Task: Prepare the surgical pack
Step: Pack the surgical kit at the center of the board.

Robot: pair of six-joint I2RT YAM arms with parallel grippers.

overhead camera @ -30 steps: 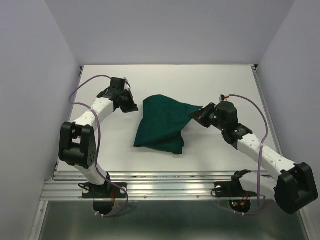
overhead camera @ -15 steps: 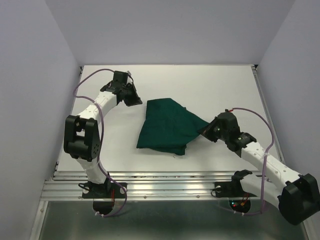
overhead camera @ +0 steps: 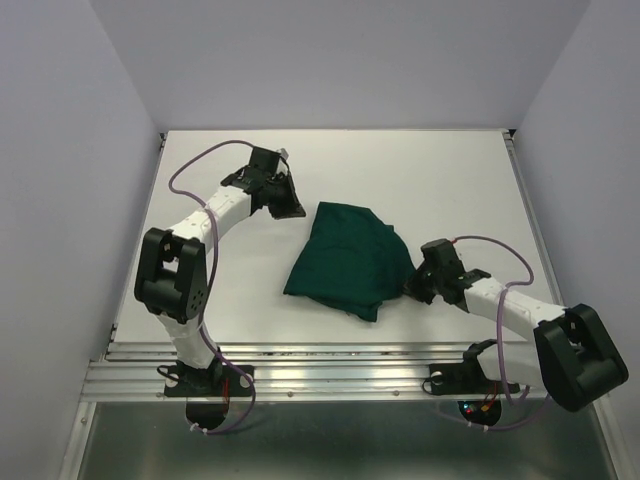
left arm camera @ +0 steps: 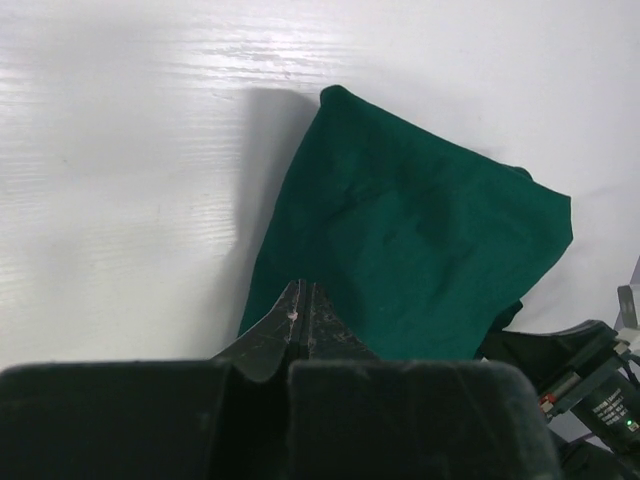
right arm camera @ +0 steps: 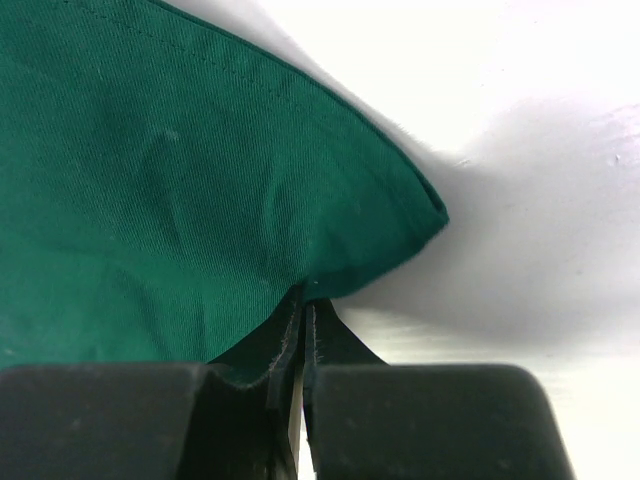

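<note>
The dark green cloth drape (overhead camera: 350, 260) of the surgical pack lies bunched in a loose fold at the table's middle. It fills only part of the left wrist view (left arm camera: 420, 240) and the right wrist view (right arm camera: 180, 180). My right gripper (overhead camera: 410, 287) sits low at the drape's right edge. Its fingertips are shut on that edge (right arm camera: 305, 295), just below a raised corner of the fabric. My left gripper (overhead camera: 296, 210) is shut and holds nothing (left arm camera: 304, 290). It points at the drape's upper-left corner from a short way off.
Bare white table top (overhead camera: 430, 170) surrounds the cloth, with grey walls on the left, back and right. An aluminium rail (overhead camera: 320, 365) runs along the near edge by the arm bases. The right arm's wrist (left arm camera: 565, 365) shows beyond the cloth in the left wrist view.
My right gripper has drawn back toward the near edge, and the cloth went from stretched out to bunched and shifted right. My left gripper swung right, following the cloth's upper-left corner.
</note>
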